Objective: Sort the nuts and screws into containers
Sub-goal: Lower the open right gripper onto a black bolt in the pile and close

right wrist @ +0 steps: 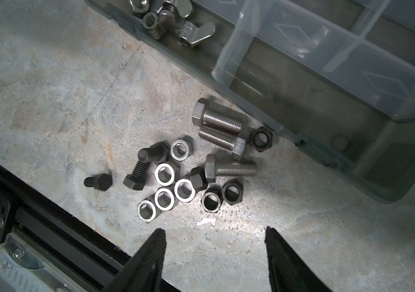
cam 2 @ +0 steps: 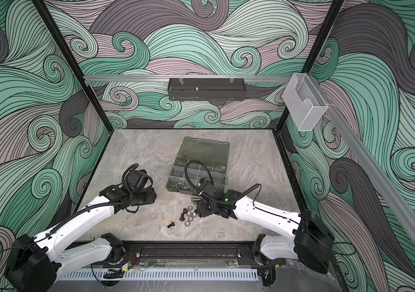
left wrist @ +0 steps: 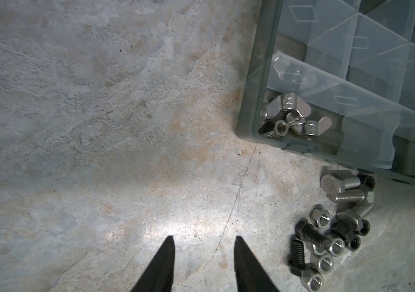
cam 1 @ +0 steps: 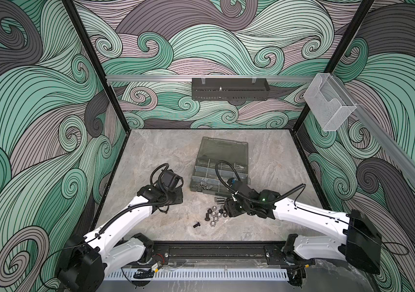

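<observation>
Heaped on table [right wrist: 49, 88] just beside case [right wrist: 302, 113]: screws [right wrist: 222, 124] and nuts [right wrist: 164, 174], close ahead of right gripper [right wrist: 214, 230], spread wide, empty. Off to one side of left gripper [left wrist: 204, 239], parted, likewise empty.

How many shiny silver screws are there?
3 silver screws: two side by side beside the organizer case, one among the nuts. None look hidden.
</observation>
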You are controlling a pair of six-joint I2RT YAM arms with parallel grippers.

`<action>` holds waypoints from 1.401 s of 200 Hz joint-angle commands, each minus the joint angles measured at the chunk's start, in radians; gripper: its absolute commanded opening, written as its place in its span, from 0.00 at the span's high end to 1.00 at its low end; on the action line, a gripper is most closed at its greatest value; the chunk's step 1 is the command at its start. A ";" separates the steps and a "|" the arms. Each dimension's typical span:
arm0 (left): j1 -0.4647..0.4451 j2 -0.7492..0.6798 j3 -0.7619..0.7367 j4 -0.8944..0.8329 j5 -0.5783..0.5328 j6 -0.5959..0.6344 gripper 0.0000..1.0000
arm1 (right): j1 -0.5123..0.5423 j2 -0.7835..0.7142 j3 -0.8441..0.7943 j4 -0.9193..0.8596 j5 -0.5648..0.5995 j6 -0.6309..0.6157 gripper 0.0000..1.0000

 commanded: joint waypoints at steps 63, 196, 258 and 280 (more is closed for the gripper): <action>0.014 -0.086 -0.054 -0.027 -0.051 -0.028 0.57 | 0.087 0.199 0.133 0.048 -0.026 -0.024 0.44; 0.017 -0.137 -0.090 -0.019 -0.059 -0.036 0.56 | 0.109 0.409 0.276 -0.001 -0.017 -0.050 0.54; 0.018 -0.137 -0.091 -0.022 -0.058 -0.043 0.56 | 0.108 0.436 0.291 -0.002 -0.013 -0.055 0.58; 0.017 -0.131 -0.088 -0.022 -0.056 -0.043 0.56 | 0.109 0.444 0.295 -0.003 -0.013 -0.055 0.58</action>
